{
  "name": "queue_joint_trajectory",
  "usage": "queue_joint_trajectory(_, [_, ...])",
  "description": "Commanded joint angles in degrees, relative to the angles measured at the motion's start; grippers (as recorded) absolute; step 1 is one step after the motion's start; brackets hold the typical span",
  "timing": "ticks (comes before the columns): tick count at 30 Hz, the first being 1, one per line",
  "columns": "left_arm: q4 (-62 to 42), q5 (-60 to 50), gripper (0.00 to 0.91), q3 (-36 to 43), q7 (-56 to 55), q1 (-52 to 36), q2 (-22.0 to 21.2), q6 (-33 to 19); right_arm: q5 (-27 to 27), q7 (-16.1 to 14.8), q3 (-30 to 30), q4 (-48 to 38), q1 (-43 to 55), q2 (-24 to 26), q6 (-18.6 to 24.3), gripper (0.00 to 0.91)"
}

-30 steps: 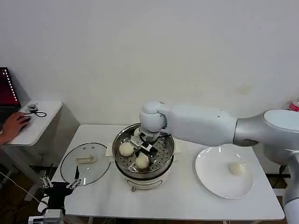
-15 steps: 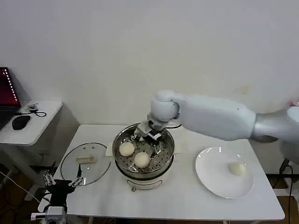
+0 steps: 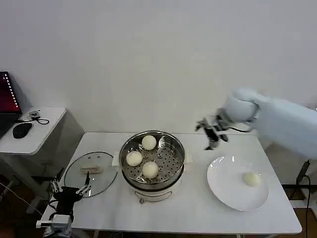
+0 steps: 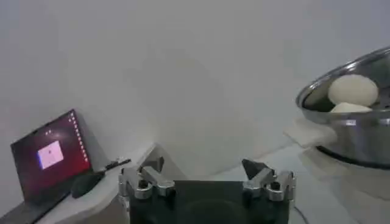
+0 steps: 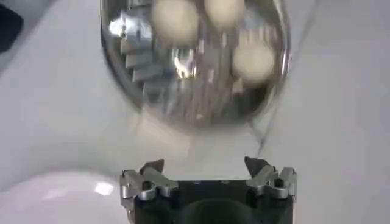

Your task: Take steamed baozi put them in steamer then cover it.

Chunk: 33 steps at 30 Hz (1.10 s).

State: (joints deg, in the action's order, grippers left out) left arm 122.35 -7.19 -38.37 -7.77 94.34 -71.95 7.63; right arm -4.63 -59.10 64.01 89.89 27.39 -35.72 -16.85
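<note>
The shiny round steamer (image 3: 179,148) stands mid-table with three off-white steamed baozi on its perforated tray: one at the back (image 3: 148,142), one at the left (image 3: 133,158) and one at the front (image 3: 150,169). A further baozi (image 3: 251,179) lies on the white plate (image 3: 225,188) to the right. My right gripper (image 3: 204,136) hangs open and empty in the air between the steamer and the plate. From its wrist I see its open gripper (image 5: 204,165), with the steamer (image 5: 122,67) and baozi (image 5: 253,61) beyond. My left gripper (image 3: 69,188) waits open at the table's front left corner.
The glass lid (image 3: 90,173) lies flat on the table left of the steamer. A side table with a laptop (image 4: 52,158) and a mouse (image 3: 22,130) stands at the far left. From the left wrist I see my open gripper (image 4: 203,167) and the steamer (image 4: 347,131).
My right gripper has risen out of the steamer and swung right towards the plate. A third baozi now shows at the back of the tray. The left arm has hardly moved.
</note>
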Motion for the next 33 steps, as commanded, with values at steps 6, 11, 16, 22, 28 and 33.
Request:
queue_joint_trajectory(6, [-0.17,-0.01,0.907,0.11,0.45,-0.3,1.37,0.04,11.64,1.77,-20.1,-1.28,-31.98,21.27,2.08,0.907])
queue_joint_trajectory(11, [-0.41,-0.58,0.907,0.24,0.87,-0.2,1.06,0.1,14.82,1.87,-31.41,-6.03,-43.34,17.28,3.98,0.907])
queue_joint_trajectory(16, [-0.35,-0.62,0.907,-0.08,0.77,0.1,0.62,0.17,16.82,1.74,-33.89,-10.01,-46.67,13.54,4.46,0.907])
queue_joint_trajectory(22, [-0.67,-0.88,0.907,-0.49,0.82,0.72,0.46,0.0,17.85,1.49,-34.26,-14.91,-46.33,10.39,5.5,0.907])
queue_joint_trajectory(28, [-0.38,-1.02,0.907,-0.74,0.8,1.2,-0.03,-0.06,17.87,1.71,-34.08,-18.53,-45.49,7.34,5.69,0.907])
queue_joint_trajectory(33, [-0.39,-1.07,0.907,-0.89,0.78,1.22,0.03,-0.02,18.55,1.65,-34.07,-18.82,-46.07,6.31,5.23,0.907])
